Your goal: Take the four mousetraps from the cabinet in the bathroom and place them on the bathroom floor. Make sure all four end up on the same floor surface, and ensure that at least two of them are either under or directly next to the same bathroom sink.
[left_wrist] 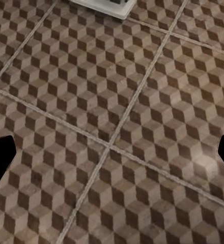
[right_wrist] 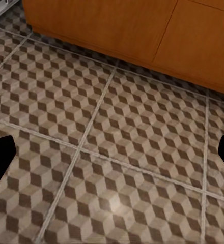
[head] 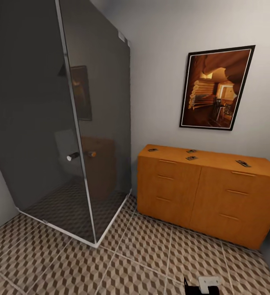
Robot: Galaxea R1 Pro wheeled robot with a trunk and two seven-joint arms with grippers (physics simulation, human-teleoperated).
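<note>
Standing against the back wall at right: the cabinet [head: 204, 192], resting on the bathroom floor [head: 122, 262]. Lying on the cabinet's flat top, spread apart: four mousetraps, one near the left end [head: 152, 150], two close together further right [head: 191, 151] [head: 191, 158], one toward the right end [head: 243, 163]. Hanging on the wall above: a framed picture [head: 217, 87]. Standing left of the cabinet, just beside it: a glass shower enclosure [head: 61, 119].
</note>
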